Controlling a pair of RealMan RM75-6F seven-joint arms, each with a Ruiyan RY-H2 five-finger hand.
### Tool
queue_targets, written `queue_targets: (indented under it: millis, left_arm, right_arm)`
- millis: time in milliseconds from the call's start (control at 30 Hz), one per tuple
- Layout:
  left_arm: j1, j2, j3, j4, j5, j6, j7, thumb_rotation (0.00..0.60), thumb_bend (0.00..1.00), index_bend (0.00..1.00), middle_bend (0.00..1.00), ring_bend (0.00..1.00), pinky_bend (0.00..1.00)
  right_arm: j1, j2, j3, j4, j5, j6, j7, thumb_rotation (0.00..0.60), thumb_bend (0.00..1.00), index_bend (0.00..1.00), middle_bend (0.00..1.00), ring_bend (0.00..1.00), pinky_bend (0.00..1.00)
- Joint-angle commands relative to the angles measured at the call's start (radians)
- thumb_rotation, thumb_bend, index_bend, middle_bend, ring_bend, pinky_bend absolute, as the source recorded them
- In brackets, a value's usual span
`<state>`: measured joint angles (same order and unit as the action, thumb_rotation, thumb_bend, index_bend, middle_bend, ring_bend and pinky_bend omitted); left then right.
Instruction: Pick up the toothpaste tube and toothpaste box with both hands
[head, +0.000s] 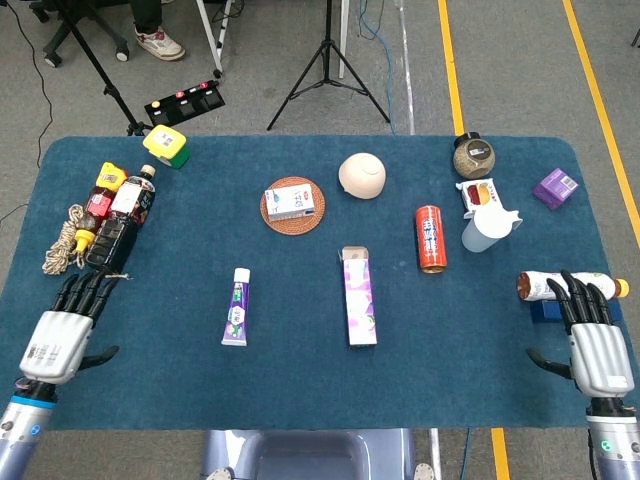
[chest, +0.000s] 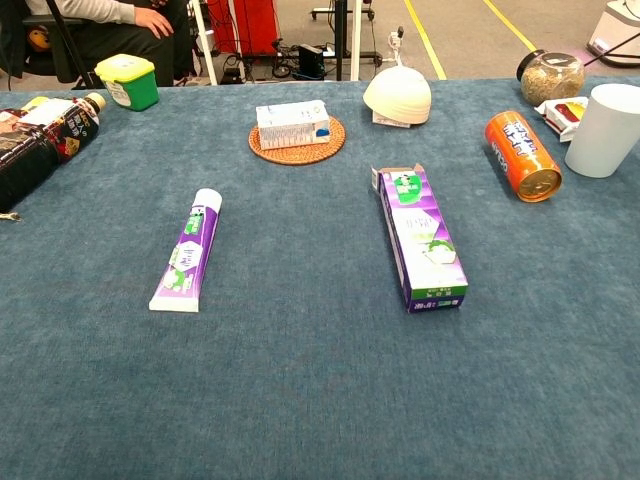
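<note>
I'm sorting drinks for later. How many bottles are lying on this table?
3. Two lie side by side at the far left: a dark bottle and a yellow-capped one. A third bottle lies at the right edge, above the right hand.

Left hand (head: 62, 335), right hand (head: 593, 340) (both empty, fingers spread)

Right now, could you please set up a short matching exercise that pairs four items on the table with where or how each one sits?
Things:
1. toothpaste tube
2. toothpaste box
3. small carton
4. orange can

States:
A. rests on a round woven coaster
B. lies on its side, beside the white cup
C. lies flat, end flap open
D. lies flat, white cap pointing away from the robot

Pairs: 1-D, 2-C, 3-A, 4-B
</note>
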<state>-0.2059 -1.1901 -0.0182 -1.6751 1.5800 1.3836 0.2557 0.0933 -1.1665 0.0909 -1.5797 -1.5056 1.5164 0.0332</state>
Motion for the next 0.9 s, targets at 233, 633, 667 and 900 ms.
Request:
queue_targets:
  millis: [233, 633, 667, 900]
  left_arm:
    - [-0.272, -0.222, -0.128, -0.075, -0.183, -0.328, 0.356, 0.6, 0.0, 0.0, 0.0, 0.0, 0.03]
    - [-0.396, -0.44, -0.163, 0.05, -0.326, -0.363, 0.5, 0.6, 0.0, 0.0, 0.0, 0.0, 0.03]
    - [-0.4, -0.45, -0.161, 0.056, -0.334, -0.363, 0.508, 0.6, 0.0, 0.0, 0.0, 0.0, 0.03]
    - [-0.414, -0.504, -0.136, 0.108, -0.371, -0.346, 0.526, 0.6, 0.0, 0.0, 0.0, 0.0, 0.03]
  right_arm:
    - [0.003, 0.023, 0.012, -0.007, 0.026, -0.02, 0.036, 0.6, 0.0, 0.05, 0.0, 0.0, 0.0]
    - [0.009, 0.038, 0.01, -0.004, 0.027, -0.041, 0.074, 0.6, 0.0, 0.05, 0.0, 0.0, 0.0]
    - [0.009, 0.038, 0.01, -0.004, 0.027, -0.042, 0.076, 0.6, 0.0, 0.05, 0.0, 0.0, 0.0]
    - [0.011, 0.047, 0.007, -0.005, 0.024, -0.05, 0.094, 0.6, 0.0, 0.05, 0.0, 0.0, 0.0]
